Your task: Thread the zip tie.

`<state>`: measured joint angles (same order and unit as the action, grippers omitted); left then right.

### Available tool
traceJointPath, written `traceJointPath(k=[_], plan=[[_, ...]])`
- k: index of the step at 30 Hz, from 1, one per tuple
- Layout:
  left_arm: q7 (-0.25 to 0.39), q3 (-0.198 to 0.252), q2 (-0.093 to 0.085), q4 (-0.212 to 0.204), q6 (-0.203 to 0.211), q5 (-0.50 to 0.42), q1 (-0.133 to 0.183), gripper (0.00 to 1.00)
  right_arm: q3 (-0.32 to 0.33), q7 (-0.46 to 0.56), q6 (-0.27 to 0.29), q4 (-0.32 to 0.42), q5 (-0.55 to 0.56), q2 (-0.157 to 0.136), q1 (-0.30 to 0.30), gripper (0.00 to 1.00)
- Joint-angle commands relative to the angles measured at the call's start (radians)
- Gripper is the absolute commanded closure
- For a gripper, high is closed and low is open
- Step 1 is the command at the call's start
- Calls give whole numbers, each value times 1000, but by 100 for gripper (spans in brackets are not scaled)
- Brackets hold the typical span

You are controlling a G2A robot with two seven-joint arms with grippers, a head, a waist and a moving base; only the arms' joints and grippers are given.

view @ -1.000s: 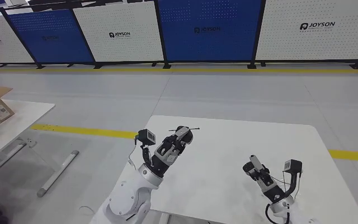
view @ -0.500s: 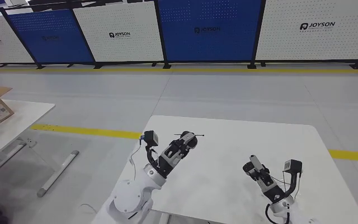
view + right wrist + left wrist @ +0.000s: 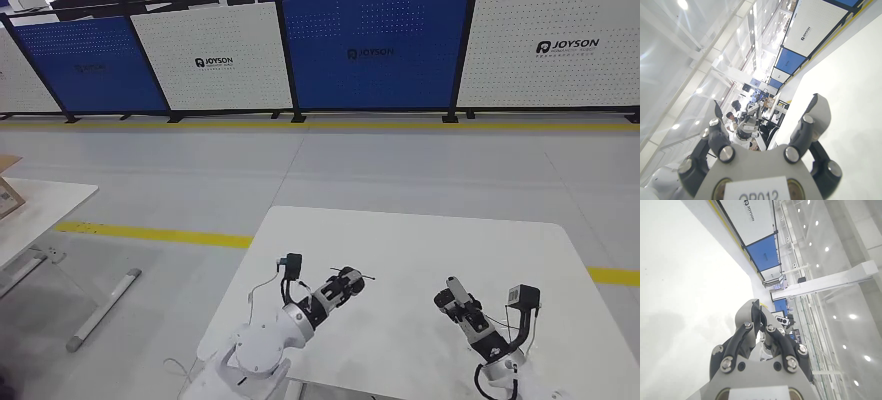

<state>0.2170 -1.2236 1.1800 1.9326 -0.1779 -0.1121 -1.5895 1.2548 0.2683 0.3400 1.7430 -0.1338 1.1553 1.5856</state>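
Observation:
A thin black zip tie [image 3: 366, 275] is pinched in my left gripper [image 3: 348, 281], which hovers over the near left part of the white table [image 3: 450, 235]. In the left wrist view the zip tie [image 3: 760, 316] runs edge-on between the closed fingertips of that gripper [image 3: 758, 306]. My right gripper [image 3: 452, 291] stands near the table's front right, well apart from the tie. Its own view shows the right gripper [image 3: 765, 102] open with nothing between the fingers [image 3: 816, 103], and the left arm [image 3: 749, 125] farther off.
The table's left edge [image 3: 235, 300] lies close beside the left arm. A second table with a cardboard box [image 3: 8, 195] stands off to the left across the floor. Blue and white partition panels [image 3: 375, 55] line the back.
My left arm has swung right and toward the table's near edge, carrying the zip tie with it. The right arm has stayed where it was.

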Motion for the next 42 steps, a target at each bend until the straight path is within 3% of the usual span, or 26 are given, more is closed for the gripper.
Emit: traceJointPath(k=[1,7,16,19,25,33,37,42], plan=[[-13,4,2,-34,4,-11,4,100,0,0,0,0,0,0,0,0],[-93,23,9,-74,1,-8,14,100,0,0,0,0,0,0,0,0],[-102,22,10,-78,2,-8,15,100,0,0,0,0,0,0,0,0],[-221,35,18,-104,-19,23,25,100,0,0,0,0,0,0,0,0],[-343,62,32,-138,-54,36,46,100,0,0,0,0,0,0,0,0],[-342,62,32,-138,-53,35,46,100,0,0,0,0,0,0,0,0],[-315,44,32,-109,0,0,36,100,0,0,0,0,0,0,0,0],[-335,-16,28,-1,63,-22,-16,100,0,0,0,0,0,0,0,0]])
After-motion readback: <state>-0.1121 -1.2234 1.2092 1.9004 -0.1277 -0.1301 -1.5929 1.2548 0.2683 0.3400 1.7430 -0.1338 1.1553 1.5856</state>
